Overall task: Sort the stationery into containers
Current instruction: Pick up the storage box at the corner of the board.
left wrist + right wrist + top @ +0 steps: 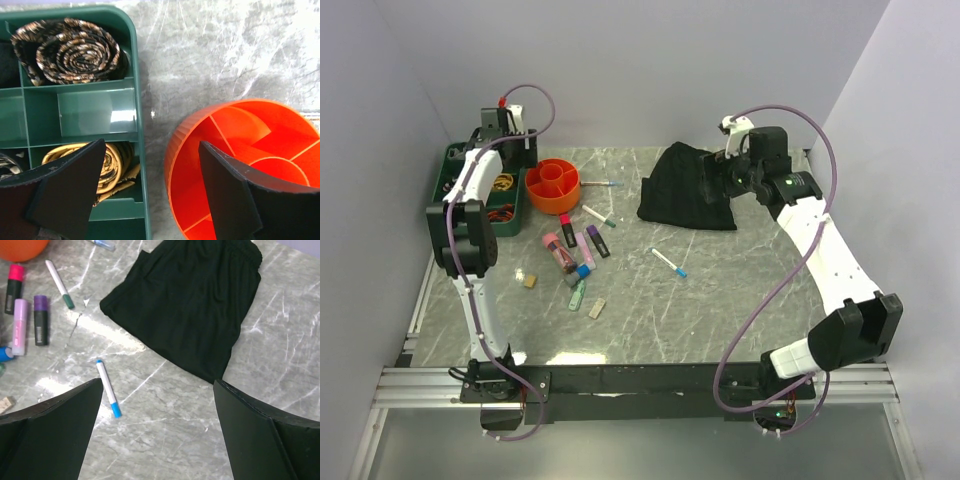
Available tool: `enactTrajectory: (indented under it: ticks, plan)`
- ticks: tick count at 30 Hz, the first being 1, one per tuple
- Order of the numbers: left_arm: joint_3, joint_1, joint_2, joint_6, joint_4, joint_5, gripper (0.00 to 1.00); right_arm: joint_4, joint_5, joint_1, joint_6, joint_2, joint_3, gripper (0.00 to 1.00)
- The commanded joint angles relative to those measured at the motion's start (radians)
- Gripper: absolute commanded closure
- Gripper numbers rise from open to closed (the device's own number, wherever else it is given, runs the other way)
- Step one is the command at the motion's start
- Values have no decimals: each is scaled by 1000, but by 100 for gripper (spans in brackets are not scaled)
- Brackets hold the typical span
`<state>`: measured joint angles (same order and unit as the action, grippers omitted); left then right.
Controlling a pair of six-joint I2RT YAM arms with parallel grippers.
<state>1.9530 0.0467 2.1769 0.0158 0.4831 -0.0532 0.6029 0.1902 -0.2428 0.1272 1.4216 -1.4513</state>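
— Where are the left jaws?

— Far left, above the strip of tabletop (200, 60) between the green tray (140, 100) and the orange tub (240, 165). They are spread wide with nothing between them.

— What sits in the tray?

— Coiled fabric strips (75, 52), in at least two of its compartments.

— And the stationery?

— It is all lying on the tabletop. A cluster of short markers (570, 250) lies just near of the tub, pink, purple and black among them. The tan erasers (530, 280) lie nearer still, one to the cluster's left and one to its right. A green-capped pen (599, 216) lies to the right of the tub's near side. A second thin pen (603, 184) lies level with the tub on its right. The blue-capped pen (669, 263) lies alone toward the middle, near of the black fabric (690, 188).

— The right jaws?

— They are also wide apart and holding nothing. They hover at the far right over the near edge of the fabric, with the blue-capped pen on the tabletop below them.
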Motion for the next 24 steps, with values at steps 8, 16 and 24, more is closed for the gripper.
enactTrajectory:
  ticks: [8, 16, 24]
  plan:
    - [53, -5, 46, 21, 2, -4, 30, -37, 32, 10, -27, 68, -106, 0]
    - [86, -19, 83, 42, 37, -5, 56, -32, 28, 8, -26, 109, -139, 0]
    - [46, -39, 35, 47, 34, -10, 99, -29, 26, 10, -26, 112, -130, 0]
